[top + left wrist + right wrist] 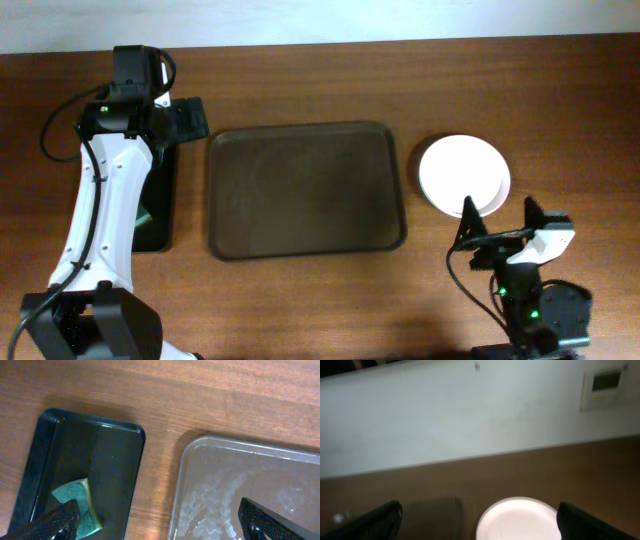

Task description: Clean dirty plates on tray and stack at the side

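The white plates (pixel 463 175) sit stacked on the table right of the dark-brown tray (pixel 300 190), which holds nothing. The stack also shows in the right wrist view (pixel 517 520), with a tray corner (pixel 432 515) beside it. My right gripper (pixel 500 228) is open and empty, just in front of the stack (pixel 485 527). My left gripper (pixel 185 120) is open and empty at the far left, over the gap between a black tray and the brown tray's wet-looking corner (pixel 250 485); its fingers frame that gap (pixel 167 530).
A small black tray (pixel 160 200) stands left of the brown tray and holds a green sponge (pixel 75 496), next to my left finger. A white wall (pixel 470 410) rises behind the table's far edge.
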Available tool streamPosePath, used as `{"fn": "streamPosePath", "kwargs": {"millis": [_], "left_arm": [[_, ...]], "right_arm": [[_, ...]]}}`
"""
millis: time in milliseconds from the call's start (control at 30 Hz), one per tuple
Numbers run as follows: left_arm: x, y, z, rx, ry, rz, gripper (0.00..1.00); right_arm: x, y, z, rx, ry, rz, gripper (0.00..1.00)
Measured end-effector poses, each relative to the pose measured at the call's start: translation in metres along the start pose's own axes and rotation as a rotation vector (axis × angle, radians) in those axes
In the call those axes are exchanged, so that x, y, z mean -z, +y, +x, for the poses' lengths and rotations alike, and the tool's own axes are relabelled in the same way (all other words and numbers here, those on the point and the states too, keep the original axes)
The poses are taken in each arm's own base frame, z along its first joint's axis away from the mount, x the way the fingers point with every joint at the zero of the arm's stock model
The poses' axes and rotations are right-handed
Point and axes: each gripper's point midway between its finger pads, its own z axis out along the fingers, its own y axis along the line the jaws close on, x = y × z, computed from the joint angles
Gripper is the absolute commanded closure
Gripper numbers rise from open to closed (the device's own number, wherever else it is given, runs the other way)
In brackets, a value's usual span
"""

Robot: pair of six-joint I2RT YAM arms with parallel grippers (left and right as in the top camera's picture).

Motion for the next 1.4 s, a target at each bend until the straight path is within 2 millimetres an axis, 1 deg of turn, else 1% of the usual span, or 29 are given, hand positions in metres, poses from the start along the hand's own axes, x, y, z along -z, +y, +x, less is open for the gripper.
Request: {"fn": "streamPosePath", "kwargs": {"millis": [33,100,200,267,633,700,733,767,800,833,867,900,933,967,1000,1033,1067,1133,1167,1300,1333,1367,1400], "left_arm": [[0.0,0.0,0.001,-0.001,0.004,-0.001,0.01],[0.0,0.0,0.001,-0.001,0.004,-0.001,0.01],[-0.001,0.0,0.001,-0.001,0.005,-0.001,0.01],[-0.001,0.0,0.001,-0.001,0.006,-0.001,0.01],[-0.001,0.0,0.001,-0.001,0.006,-0.001,0.01],[0.003,0.005,-0.001,0.0,-0.006,-0.029,0.01],[0.017,0.011,-0.002,0.005,-0.042,-0.046,0.01],[0.035,0.013,-0.012,0.021,-0.137,-0.039,0.01],[0.058,0.014,-0.021,0.034,-0.27,-0.022,0.01],[0.078,0.014,-0.022,0.034,-0.378,-0.004,0.01],[0.092,0.016,0.003,0.008,-0.521,0.024,0.01],[0.096,0.018,0.012,0.003,-0.621,0.032,0.01],[0.092,0.023,0.042,-0.015,-0.652,0.027,0.01],[0.083,0.029,0.084,-0.03,-0.669,0.023,0.01],[0.081,0.033,0.111,-0.03,-0.706,0.023,0.01],[0.079,0.035,0.125,-0.028,-0.733,0.025,0.01],[0.074,0.038,0.147,-0.024,-0.781,0.028,0.01],[0.066,0.04,0.163,-0.019,-0.831,0.031,0.01],[0.059,0.04,0.172,-0.017,-0.846,0.031,0.01],[0.046,0.04,0.184,-0.038,-0.856,0.023,0.01],[0.048,0.041,0.184,-0.039,-0.87,0.022,0.01],[0.055,0.041,0.181,-0.038,-0.904,0.022,0.01],[0.058,0.041,0.18,-0.037,-0.917,0.025,0.01]], "right_arm": [[-0.001,-0.001,0.013,-0.002,-0.037,-0.014,0.02],[-0.004,-0.005,0.04,-0.001,-0.041,-0.023,0.02],[-0.007,-0.008,0.063,0.0,-0.03,-0.024,0.02],[-0.011,-0.012,0.087,-0.001,0.017,-0.016,0.02],[-0.011,-0.012,0.086,0.0,0.014,-0.02,0.02],[-0.011,-0.012,0.086,-0.001,0.014,-0.02,0.02],[-0.011,-0.012,0.086,-0.001,0.014,-0.02,0.02],[-0.011,-0.012,0.086,-0.001,0.014,-0.02,0.02],[-0.011,-0.012,0.086,0.0,0.013,-0.02,0.01],[-0.011,-0.012,0.086,0.0,0.012,-0.021,0.02],[-0.011,-0.012,0.086,-0.001,0.012,-0.021,0.02],[-0.011,-0.012,0.086,-0.001,0.012,-0.021,0.02],[-0.011,-0.012,0.085,-0.001,0.01,-0.021,0.02],[-0.011,-0.011,0.085,-0.001,0.01,-0.022,0.02],[-0.011,-0.011,0.085,0.0,0.011,-0.023,0.02],[-0.011,-0.011,0.085,0.0,0.009,-0.024,0.02],[-0.01,-0.011,0.086,-0.001,0.011,-0.024,0.01],[-0.011,-0.011,0.085,0.0,0.011,-0.024,0.02],[-0.01,-0.011,0.085,0.0,0.011,-0.024,0.01],[-0.011,-0.011,0.086,0.0,0.011,-0.024,0.02],[-0.01,-0.011,0.085,-0.001,0.011,-0.024,0.02],[-0.01,-0.011,0.085,-0.001,0.011,-0.024,0.02],[-0.01,-0.011,0.085,0.0,0.011,-0.024,0.02]]}}
